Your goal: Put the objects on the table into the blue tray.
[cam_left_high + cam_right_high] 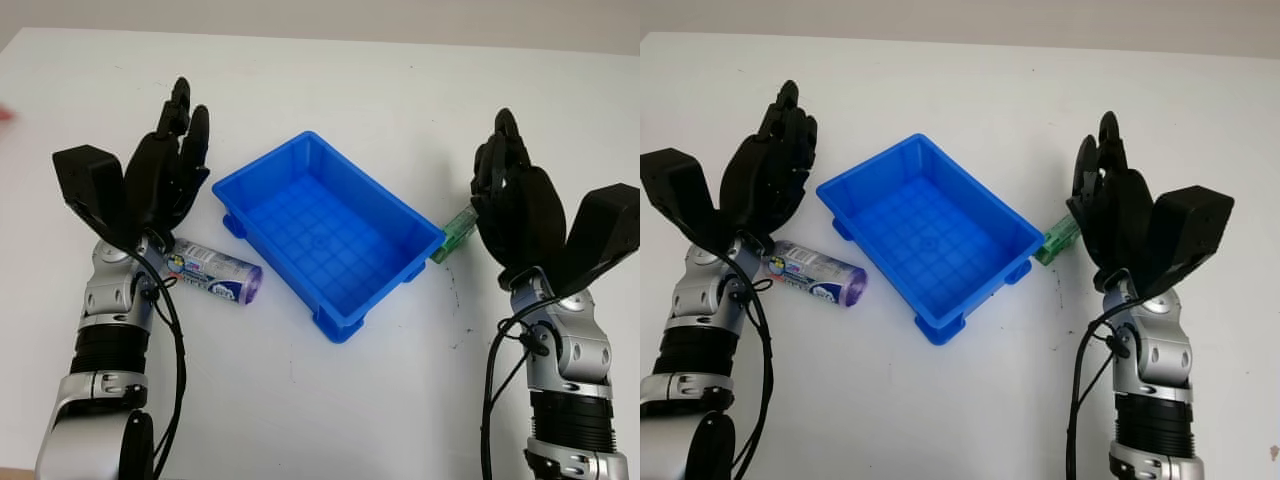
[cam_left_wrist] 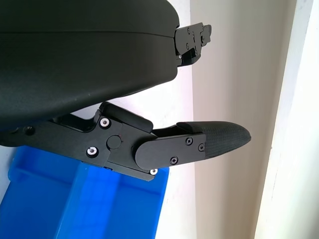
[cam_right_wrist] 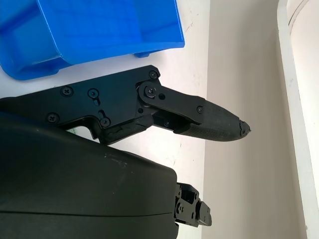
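Blue tray (image 1: pixel 330 232) sits mid-table, nothing in it yet; two things left to move. The purple-capped tube (image 1: pixel 214 273) lies flat just left of the tray, long axis running toward the tray's near corner, right under the left hand (image 1: pixel 160 180); so that hand's the closer one, I'd say. Small green object (image 1: pixel 455 235) sits against the tray's right corner, beside the right hand (image 1: pixel 515 200). Both hands hang raised above the table, fingers released, holding nothing.
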`<state>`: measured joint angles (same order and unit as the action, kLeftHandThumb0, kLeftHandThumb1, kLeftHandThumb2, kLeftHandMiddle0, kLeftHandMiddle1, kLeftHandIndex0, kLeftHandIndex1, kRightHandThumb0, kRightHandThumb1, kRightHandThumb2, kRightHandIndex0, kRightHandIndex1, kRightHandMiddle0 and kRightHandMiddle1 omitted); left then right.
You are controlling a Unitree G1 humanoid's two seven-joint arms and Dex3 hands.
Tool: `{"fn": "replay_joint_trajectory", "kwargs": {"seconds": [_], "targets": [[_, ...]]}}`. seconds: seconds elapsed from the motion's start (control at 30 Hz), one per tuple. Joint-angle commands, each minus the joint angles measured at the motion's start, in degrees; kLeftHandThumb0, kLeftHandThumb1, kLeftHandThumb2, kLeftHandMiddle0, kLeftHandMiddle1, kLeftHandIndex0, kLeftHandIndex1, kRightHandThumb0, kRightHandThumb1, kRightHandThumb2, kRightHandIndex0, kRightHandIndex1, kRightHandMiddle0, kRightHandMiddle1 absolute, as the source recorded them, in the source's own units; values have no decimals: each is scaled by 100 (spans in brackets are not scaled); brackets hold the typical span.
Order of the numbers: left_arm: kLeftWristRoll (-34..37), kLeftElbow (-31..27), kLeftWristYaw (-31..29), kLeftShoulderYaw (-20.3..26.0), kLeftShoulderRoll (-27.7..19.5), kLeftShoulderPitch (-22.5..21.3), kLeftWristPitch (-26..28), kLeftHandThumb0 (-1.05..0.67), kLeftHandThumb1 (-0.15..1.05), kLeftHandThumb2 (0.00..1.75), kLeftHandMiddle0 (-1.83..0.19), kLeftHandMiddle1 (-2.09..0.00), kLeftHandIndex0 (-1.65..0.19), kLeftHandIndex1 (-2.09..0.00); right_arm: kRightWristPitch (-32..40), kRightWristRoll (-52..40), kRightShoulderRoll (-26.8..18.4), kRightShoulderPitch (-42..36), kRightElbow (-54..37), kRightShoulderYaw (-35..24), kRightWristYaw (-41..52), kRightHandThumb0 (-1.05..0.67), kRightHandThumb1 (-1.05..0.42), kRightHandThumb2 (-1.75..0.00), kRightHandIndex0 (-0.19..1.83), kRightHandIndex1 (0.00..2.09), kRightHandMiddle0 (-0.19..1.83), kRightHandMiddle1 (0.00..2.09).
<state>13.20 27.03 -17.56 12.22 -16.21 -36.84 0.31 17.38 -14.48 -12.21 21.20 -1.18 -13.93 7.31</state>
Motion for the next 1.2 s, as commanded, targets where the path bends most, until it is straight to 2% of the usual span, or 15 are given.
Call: {"fn": "replay_joint_trajectory", "kwargs": {"seconds": [0.0, 0.33, 0.4, 0.5, 0.53, 0.57, 0.63, 0.67, 0.77, 0.83, 0.9, 1.0, 1.07, 1.17], "targets": [[-7, 47, -46, 4, -47, -122, -93, -72, 105, 54, 19, -5, 19, -1, -19, -22, -24, 64, -4, -2, 5, -79, -105, -69, -19, 0, -19, 0], [-78, 156, -10, -61, 9, -178, -128, -73, 105, 53, 19, -4, 19, -1, -1, -176, -188, 184, 76, -161, 184, -77, -105, -66, -19, 0, -19, 0], [-60, 174, -15, -46, 14, -176, -144, -75, 105, 53, 19, -2, 19, 0, -56, -72, -509, 196, -167, -165, 364, -76, -105, -61, -19, 1, -18, 2], [-33, 150, 13, -13, 30, -151, -169, -74, 105, 54, 19, -3, 19, 0, -72, 174, -1115, 373, -492, -178, 625, -72, -105, -46, -4, 9, -3, 11], [-26, 133, 32, -3, 36, -137, -166, -74, 105, 54, 18, -3, 19, -1, 5, 276, -1343, 461, -592, -175, 676, -73, -105, -37, 2, 11, 1, 16], [-21, 127, 44, 4, 41, -130, -165, -74, 105, 54, 18, -4, 19, -1, 61, 350, -1499, 516, -655, -166, 708, -74, -105, -26, 9, 14, -2, 38], [-11, 141, 39, 16, 41, -125, -174, -73, 105, 53, 18, -4, 19, -2, -69, 612, -1985, 704, -617, -81, 937, -73, -104, -15, 16, 16, -11, 70], [-12, 151, 37, 18, 40, -126, -183, -73, 105, 53, 18, -4, 19, -2, -148, 740, -2190, 793, -571, -40, 1052, -66, -97, -8, 27, 22, -9, 88], [6, 161, 43, 34, 57, -128, -203, -72, 105, 53, 18, -5, 19, -3, -383, 1046, -2747, 1116, -255, 150, 1528, -53, -86, -5, 40, 37, -5, 113], [19, 155, 58, 39, 70, -125, -194, -72, 105, 54, 18, -5, 19, -3, -453, 1252, -3039, 1297, 0, 359, 1849, -47, -82, -5, 35, 58, -5, 120], [24, 169, 48, 36, 68, -127, -198, -72, 105, 53, 17, -5, 18, -4, -642, 1617, -3298, 1396, 247, 636, 2054, -43, -79, -5, 26, 76, -1, 115], [29, 199, 13, 32, 54, -130, -222, -72, 105, 54, 18, -5, 19, -4, -1251, 2184, -3581, 1432, 617, 999, 2221, -37, -78, -5, 23, 81, 5, 102], [24, 195, 10, 34, 43, -127, -223, -72, 105, 54, 18, -5, 19, -4, -1801, 2501, -3714, 1388, 852, 1158, 2246, -33, -76, -5, 24, 79, 9, 96], [40, 193, -36, 50, 12, -114, -215, -72, 105, 54, 18, -5, 19, -4, -2686, 3250, -4006, 1314, 1171, 1518, 2137, -36, -76, -5, 31, 60, 25, 72]]}}
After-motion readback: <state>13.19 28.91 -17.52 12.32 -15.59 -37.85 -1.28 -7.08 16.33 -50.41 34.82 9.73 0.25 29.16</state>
